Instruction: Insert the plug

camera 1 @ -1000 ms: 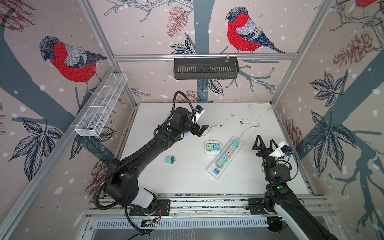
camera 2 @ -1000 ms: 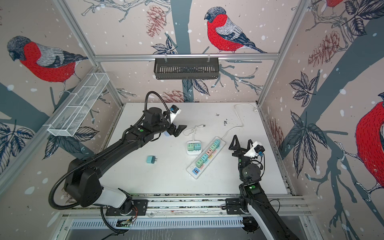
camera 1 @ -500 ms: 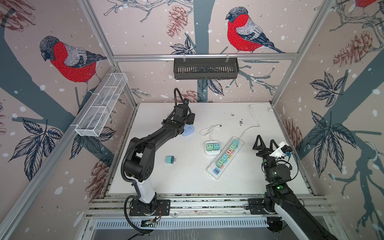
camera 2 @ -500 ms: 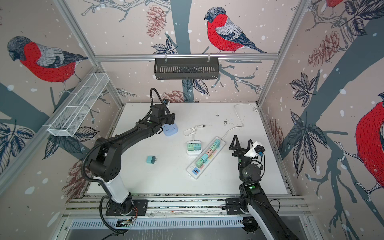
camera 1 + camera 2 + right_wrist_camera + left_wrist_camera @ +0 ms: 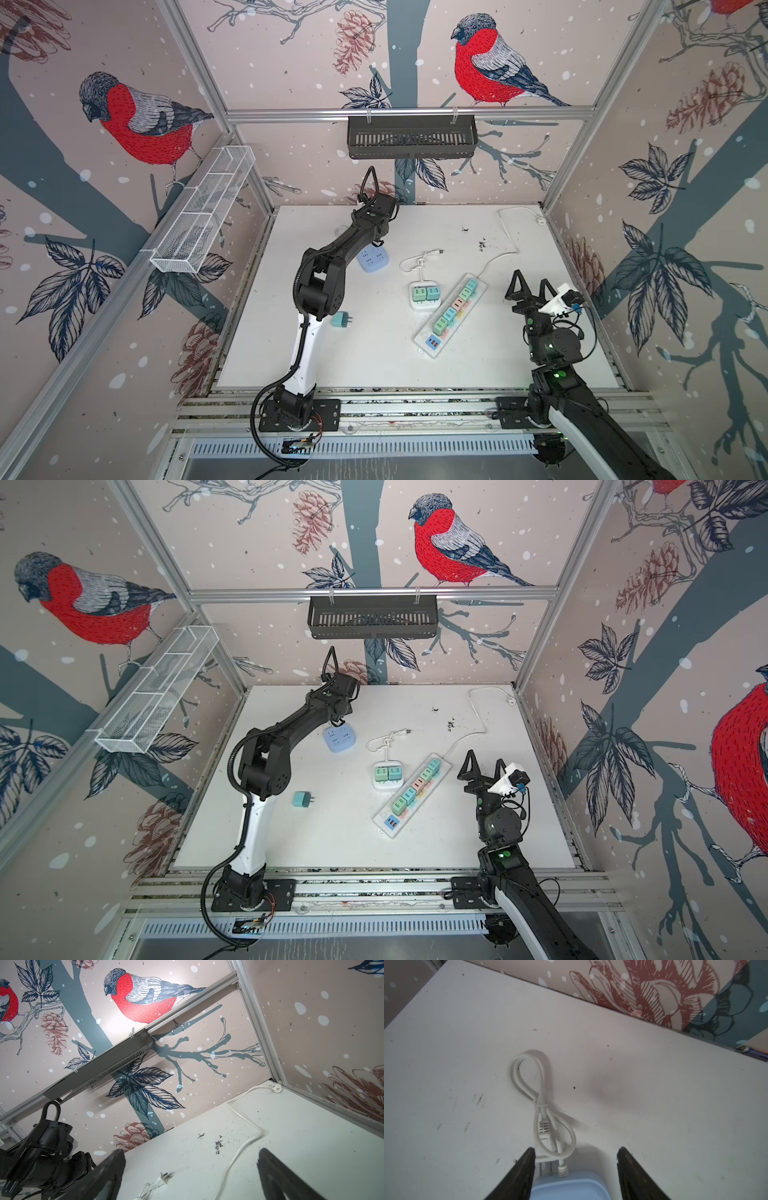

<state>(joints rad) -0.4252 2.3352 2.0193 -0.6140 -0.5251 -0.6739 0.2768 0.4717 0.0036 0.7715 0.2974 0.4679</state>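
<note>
**Both top views:** left arm (image 5: 353, 237) bends over blue socket cube (image 5: 373, 259) at back of table (image 5: 374, 365). Loose teal plug (image 5: 341, 320) lies near arm's elbow, prongs toward power strip (image 5: 451, 316). Right arm (image 5: 548, 340) well apart.

**Left wrist:** left jaws part open, straddling cube, gap on one side, no grip evident. Cube's white plug (image 5: 545, 1138) just beyond tips, long axis along jaws' reach.

**Right wrist:** right jaws wide apart, empty, facing wall.

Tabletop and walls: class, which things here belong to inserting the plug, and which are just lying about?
Job, likely: left gripper, astride the blue socket cube; loose teal plug; power strip; small white socket.
Lying about: black wall basket; wire wall basket; right gripper, open and holding nothing.
</note>
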